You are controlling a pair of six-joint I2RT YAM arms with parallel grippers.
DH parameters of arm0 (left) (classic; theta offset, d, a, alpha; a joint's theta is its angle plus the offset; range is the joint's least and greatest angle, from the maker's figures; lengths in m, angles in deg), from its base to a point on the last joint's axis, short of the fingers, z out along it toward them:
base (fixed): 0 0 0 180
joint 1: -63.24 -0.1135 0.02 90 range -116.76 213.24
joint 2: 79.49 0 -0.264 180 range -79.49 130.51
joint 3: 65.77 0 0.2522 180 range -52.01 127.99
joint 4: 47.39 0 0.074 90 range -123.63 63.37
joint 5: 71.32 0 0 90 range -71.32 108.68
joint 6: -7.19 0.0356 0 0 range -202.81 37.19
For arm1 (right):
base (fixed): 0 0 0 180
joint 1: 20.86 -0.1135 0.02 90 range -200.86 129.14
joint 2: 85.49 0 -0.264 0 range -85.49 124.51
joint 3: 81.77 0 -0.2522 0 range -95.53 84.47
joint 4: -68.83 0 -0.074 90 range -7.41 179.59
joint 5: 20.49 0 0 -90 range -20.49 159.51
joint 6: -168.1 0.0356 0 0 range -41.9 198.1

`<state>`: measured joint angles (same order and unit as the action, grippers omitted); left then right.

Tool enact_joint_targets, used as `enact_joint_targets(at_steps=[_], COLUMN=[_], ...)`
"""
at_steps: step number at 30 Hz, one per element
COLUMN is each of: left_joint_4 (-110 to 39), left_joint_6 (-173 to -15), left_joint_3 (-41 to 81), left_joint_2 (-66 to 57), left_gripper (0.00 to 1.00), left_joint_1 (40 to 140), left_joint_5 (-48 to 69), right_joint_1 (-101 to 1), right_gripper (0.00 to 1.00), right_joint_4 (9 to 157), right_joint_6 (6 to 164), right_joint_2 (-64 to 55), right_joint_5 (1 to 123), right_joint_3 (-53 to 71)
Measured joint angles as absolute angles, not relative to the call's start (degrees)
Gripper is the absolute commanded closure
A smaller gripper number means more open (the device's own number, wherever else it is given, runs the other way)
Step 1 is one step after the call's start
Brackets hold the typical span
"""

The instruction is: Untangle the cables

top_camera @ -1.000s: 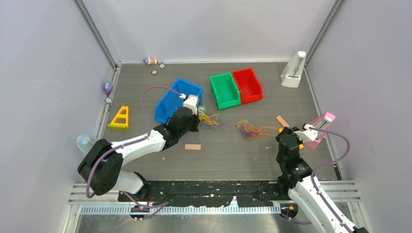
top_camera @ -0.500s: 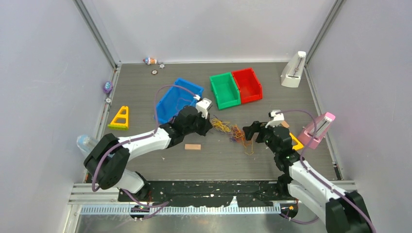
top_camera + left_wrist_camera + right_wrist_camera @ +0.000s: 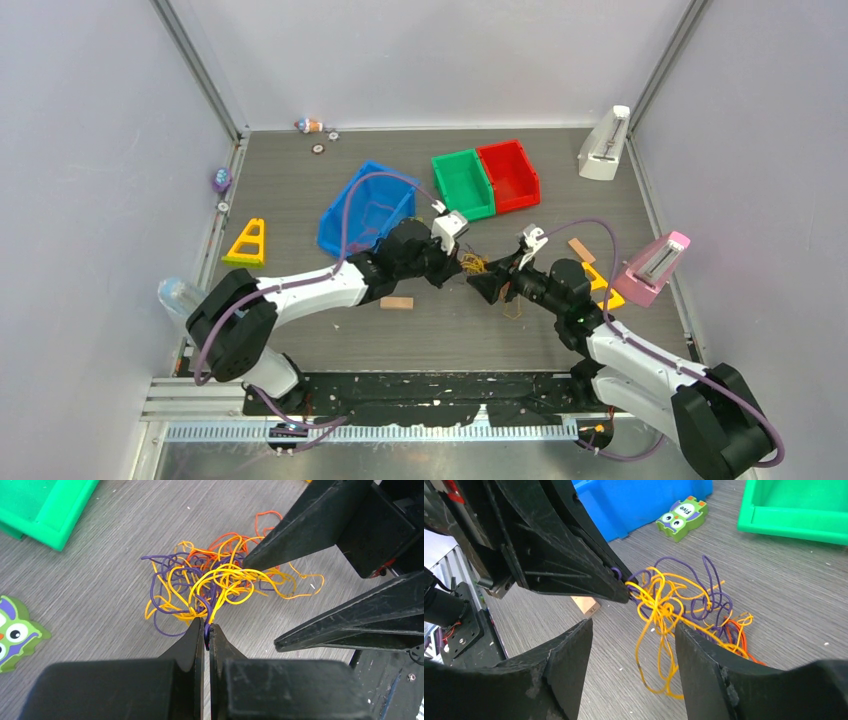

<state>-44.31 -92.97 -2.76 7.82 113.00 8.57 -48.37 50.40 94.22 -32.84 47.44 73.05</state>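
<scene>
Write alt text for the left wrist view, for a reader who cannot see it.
The left end effector, shut, pinches strands of a tangle of orange, yellow and purple cables on a grey table. The right end effector, open, points at the tangle from the right; a green bin and an owl toy sit at the left.

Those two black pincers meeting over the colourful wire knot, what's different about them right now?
The left pincer is shut, while the right pincer stands wide open. The left pincer pinches purple and yellow strands at the edge of the cable tangle; the right pincer holds nothing, its spread fingers only pointing at that tangle from the opposite side. Both are black, two-fingered, and face each other across the same tangle.
</scene>
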Motion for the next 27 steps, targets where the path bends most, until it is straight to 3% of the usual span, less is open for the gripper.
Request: enact_joint_targets(at_steps=[4,10,12,13,16,18,19,21,22,24,27], left_joint_4=[-43.3,-42.38,-42.25,-42.21,-41.95,-41.88,-41.88,-41.9,-41.93,-42.03,-42.34], left_joint_6=[-91.5,-90.1,-89.75,-89.67,-89.47,-89.29,-89.25,-89.32,-89.36,-89.34,-89.25], left_joint_3=[-2.08,-1.71,-1.49,-1.42,-1.36,-1.36,-1.36,-1.36,-1.36,-1.38,-1.47], left_joint_2=[8.02,8.04,8.1,8.17,8.23,8.23,8.23,8.23,8.21,8.19,8.19], left_gripper=[1.0,1.0,1.0,0.98,0.78,0.69,0.69,0.75,0.77,0.77,0.65], left_joint_1=[114.38,115.38,115.6,115.69,115.91,116.02,116.08,116.13,116.13,116.1,116.13], left_joint_5=[8.68,9.49,9.75,9.95,10.4,10.8,10.99,11.5,11.72,12.24,12.83], right_joint_1=[-48.78,-48.89,-48.89,-48.89,-48.89,-48.89,-48.89,-48.89,-48.89,-48.89,-48.89], right_gripper=[0.41,0.59,0.75,0.78,0.91,0.94,0.94,0.83,0.64,0.46,0.41], right_joint_4=[49.86,50.51,51.12,51.39,51.63,51.61,51.61,51.71,51.74,51.78,51.8], right_joint_6=[93.76,93.19,93.19,93.06,93.0,93.08,93.02,93.06,93.04,92.84,93.13], right_joint_2=[-32.84,-33.04,-33.87,-34.46,-36.3,-36.93,-37.0,-36.97,-36.97,-36.97,-36.78], right_joint_5=[47.29,49.39,50.77,51.53,53.1,53.72,53.85,53.89,53.89,53.85,53.85], right_joint_3=[73.01,72.83,72.83,72.83,72.83,72.83,72.83,72.83,72.83,72.83,72.83])
